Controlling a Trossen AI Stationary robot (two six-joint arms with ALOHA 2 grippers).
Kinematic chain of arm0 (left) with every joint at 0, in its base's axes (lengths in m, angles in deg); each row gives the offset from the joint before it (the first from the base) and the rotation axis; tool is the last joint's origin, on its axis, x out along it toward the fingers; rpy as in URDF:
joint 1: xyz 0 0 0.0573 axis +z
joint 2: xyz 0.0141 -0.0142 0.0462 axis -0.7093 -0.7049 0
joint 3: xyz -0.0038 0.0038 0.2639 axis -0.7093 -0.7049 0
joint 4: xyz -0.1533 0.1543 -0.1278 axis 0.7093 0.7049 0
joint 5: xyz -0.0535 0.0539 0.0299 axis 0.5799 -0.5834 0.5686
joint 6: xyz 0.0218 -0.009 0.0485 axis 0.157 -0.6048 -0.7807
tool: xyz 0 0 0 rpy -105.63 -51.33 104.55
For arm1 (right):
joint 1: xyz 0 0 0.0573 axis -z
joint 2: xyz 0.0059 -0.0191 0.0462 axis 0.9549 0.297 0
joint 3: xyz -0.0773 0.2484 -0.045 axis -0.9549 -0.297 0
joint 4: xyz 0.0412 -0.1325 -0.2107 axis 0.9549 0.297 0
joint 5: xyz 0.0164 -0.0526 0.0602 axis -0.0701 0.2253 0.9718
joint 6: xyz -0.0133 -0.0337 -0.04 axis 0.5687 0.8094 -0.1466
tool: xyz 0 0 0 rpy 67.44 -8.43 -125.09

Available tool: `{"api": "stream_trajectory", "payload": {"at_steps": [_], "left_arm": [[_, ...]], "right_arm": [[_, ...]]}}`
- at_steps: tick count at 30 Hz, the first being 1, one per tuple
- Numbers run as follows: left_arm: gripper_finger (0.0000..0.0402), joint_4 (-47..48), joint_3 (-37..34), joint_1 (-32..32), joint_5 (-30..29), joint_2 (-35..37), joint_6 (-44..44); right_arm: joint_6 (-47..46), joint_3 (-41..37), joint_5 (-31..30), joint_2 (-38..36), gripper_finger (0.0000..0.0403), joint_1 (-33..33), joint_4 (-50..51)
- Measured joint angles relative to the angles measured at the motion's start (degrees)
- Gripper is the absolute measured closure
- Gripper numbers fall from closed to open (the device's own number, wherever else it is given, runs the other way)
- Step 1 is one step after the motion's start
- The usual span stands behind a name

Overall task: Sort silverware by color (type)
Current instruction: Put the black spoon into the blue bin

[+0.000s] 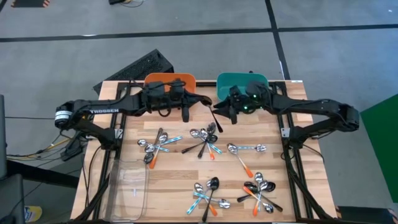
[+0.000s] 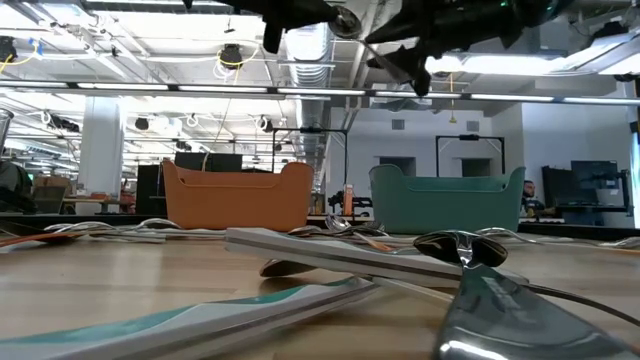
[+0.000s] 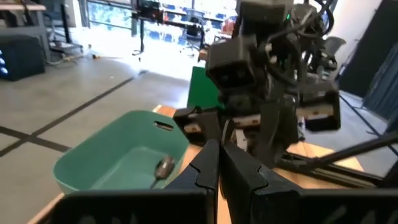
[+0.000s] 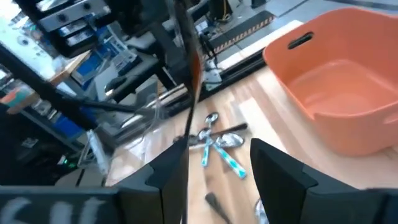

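Observation:
My left gripper (image 1: pixel 208 104) is shut on a thin dark spoon (image 1: pixel 216 119) high above the table's far middle, between the orange bin (image 1: pixel 171 83) and the teal bin (image 1: pixel 242 84). In the right wrist view this spoon (image 4: pixel 189 68) shows an orange stretch and stands in the gap of my open right gripper (image 4: pixel 217 168), close to one finger (image 4: pixel 171 168); whether it touches that finger I cannot tell. My right gripper (image 1: pixel 229 113) faces the left one. The other silverware lies on the table in several heaps (image 1: pixel 205 140). One spoon (image 3: pixel 163 168) lies in the teal bin. My left gripper pinches the spoon by its upper end (image 1: pixel 211 109) between its shut fingers, which come level from the table's left. The spoon slants down from the fingers toward the near edge, lifted clear of the table. In the left wrist view the fingers (image 3: pixel 208 171) hide the contact.
Spoon heaps lie at the left (image 1: pixel 155 146), right (image 1: pixel 245 149), near middle (image 1: pixel 208 193) and near right (image 1: pixel 260 190). A clear tray (image 1: pixel 127 186) stands at the near left. A black box (image 1: pixel 134 71) lies behind the table's far left corner.

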Motion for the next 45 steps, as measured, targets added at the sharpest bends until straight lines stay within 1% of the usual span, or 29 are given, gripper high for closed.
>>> {"api": "stream_trajectory", "payload": {"at_steps": [3, 4, 8, 10, 12, 15, 18, 19, 22, 24, 27, 30, 34, 37, 40, 43, 45], "left_arm": [[0.0401, -0.1, 0.0, 0.6, -0.3, 0.0, 0.2], [0.0401, -0.1, 0.0, 0.9, -0.2, 0.0, 0.2], [0.0401, 0.1, 0.0, 1.5, -0.6, 0.0, 0.6], [0.0401, 0.1, 0.0, 1.8, -1.3, 0.0, 0.3], [0.0401, 0.2, 0.0, 2.2, -1.4, 0.0, 0.0], [0.0401, 0.9, 0.0, 2.5, -1.3, 0.0, -0.1], [0.0401, 2.6, 0.0, 2.7, -1.4, 0.0, -0.5], [0.0401, 3.1, 0.0, 2.8, -1.3, 0.0, -0.5], [0.0401, 3.5, 0.0, 2.7, -1.3, 0.0, -0.5], [0.0401, 3.3, 0.0, 2.9, -1.4, 0.0, -0.5], [0.0401, 3.2, 0.0, 3.2, -2.0, 0.0, -0.7], [0.0401, 2.8, 0.0, 3.8, -3.3, 0.0, -0.6], [0.0401, 2.0, 0.0, 4.7, -2.1, 0.0, 0.2], [0.0401, 1.9, 0.0, 4.6, -1.0, 0.0, 0.2], [0.0401, 1.8, 0.0, 4.6, 0.1, 0.0, 0.2], [0.0401, 1.8, 0.0, 4.7, 0.3, 0.0, 0.2], [0.0401, 1.9, 0.0, 4.7, 0.3, 0.0, 0.2]], "right_arm": [[0.5, 1.5, 1.9, 1.8, 0.0213, 0.1, 0.1], [0.6, 2.1, 2.4, 2.3, 0.0218, 0.1, 0.0], [1.1, 4.2, 7.4, 4.8, 0.0247, 0.0, -0.1], [1.0, 4.9, 7.6, 5.8, 0.0257, 0.1, 0.1], [1.1, 5.1, 6.4, 6.1, 0.0261, 0.7, 0.1], [1.2, 5.3, 4.7, 6.0, 0.0254, 2.6, 0.3], [0.6, 5.3, 4.7, 5.2, 0.0234, 5.3, 1.5], [0.4, 5.2, 5.0, 4.8, 0.0227, 6.1, 1.6], [0.3, 5.3, 8.5, 4.0, 0.0207, 7.5, 0.8], [0.1, 5.3, 9.7, 4.1, 0.0201, 7.2, 0.6], [0.1, 5.3, 9.8, 5.6, 0.0200, 5.5, 0.4], [0.1, 5.2, 9.2, 7.2, 0.0203, 3.9, -1.0], [-0.9, 5.3, 6.1, 9.3, 0.0211, 2.4, -2.8], [-1.7, 5.3, 5.8, 10.3, 0.0224, 2.4, -3.5], [-2.4, 5.3, 4.3, 10.7, 0.0247, 2.6, -3.4], [-2.4, 5.3, 3.6, 10.7, 0.0288, 2.7, -3.5], [-2.1, 5.3, 3.6, 10.7, 0.0331, 3.0, -3.5]]}}
